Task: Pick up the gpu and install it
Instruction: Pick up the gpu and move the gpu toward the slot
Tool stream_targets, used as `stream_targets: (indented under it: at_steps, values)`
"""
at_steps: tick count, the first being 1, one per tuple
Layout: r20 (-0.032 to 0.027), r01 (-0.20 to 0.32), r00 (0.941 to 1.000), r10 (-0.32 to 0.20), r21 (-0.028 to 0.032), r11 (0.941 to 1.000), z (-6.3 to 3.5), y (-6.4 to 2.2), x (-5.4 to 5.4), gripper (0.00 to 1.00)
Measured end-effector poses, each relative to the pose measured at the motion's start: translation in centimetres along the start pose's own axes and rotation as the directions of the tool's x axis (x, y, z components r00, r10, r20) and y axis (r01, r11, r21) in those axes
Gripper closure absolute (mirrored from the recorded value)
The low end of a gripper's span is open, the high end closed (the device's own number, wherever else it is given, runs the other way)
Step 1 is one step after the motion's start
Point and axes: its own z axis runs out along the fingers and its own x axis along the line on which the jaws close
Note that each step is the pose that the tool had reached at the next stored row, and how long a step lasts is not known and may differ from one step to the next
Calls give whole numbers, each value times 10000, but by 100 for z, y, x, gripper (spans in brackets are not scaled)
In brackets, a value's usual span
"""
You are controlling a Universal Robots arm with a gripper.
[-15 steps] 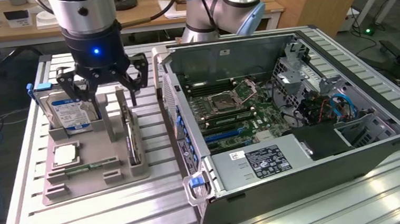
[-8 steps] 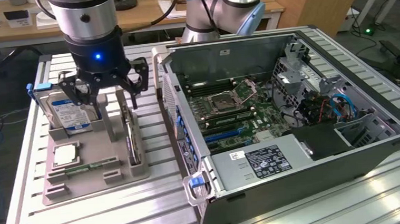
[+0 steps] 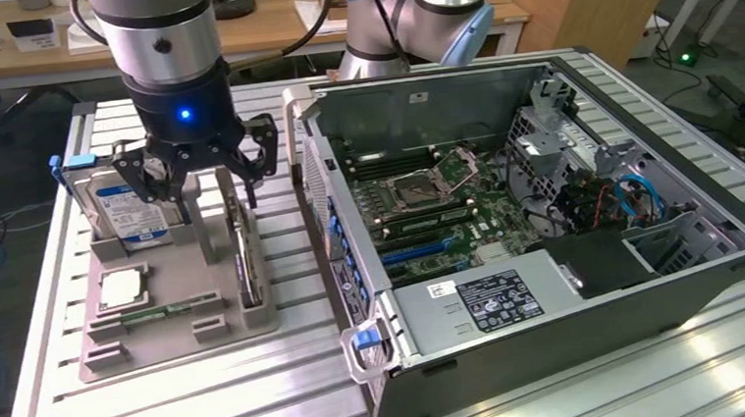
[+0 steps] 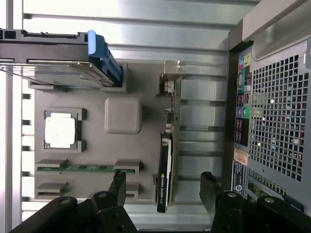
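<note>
The gpu (image 3: 245,255) stands on its long edge in a slot of the grey holder (image 3: 159,343), a thin dark card with a silvery bracket at one end. My gripper (image 3: 201,186) hangs open just above it, one finger on each side of the card's line, touching nothing. In the wrist view the gpu (image 4: 168,145) runs between my two black fingertips (image 4: 118,180), and my gripper (image 4: 164,187) straddles its dark end with a gap on both sides. The open computer case (image 3: 531,217) lies on the exterior view's right, motherboard exposed.
The holder (image 4: 124,116) also carries a silver hard drive (image 3: 130,211) with a blue-white label, a square processor chip (image 3: 122,285) and a green memory stick (image 3: 170,309). The case's perforated rear wall (image 4: 277,97) stands close beside the holder. A second robot arm (image 3: 412,19) rises behind the case.
</note>
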Motion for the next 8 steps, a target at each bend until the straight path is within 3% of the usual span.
stream_targets:
  at_steps: [8]
  values:
    - [3,1,10000,-1,8,10000,5,0,-3,28]
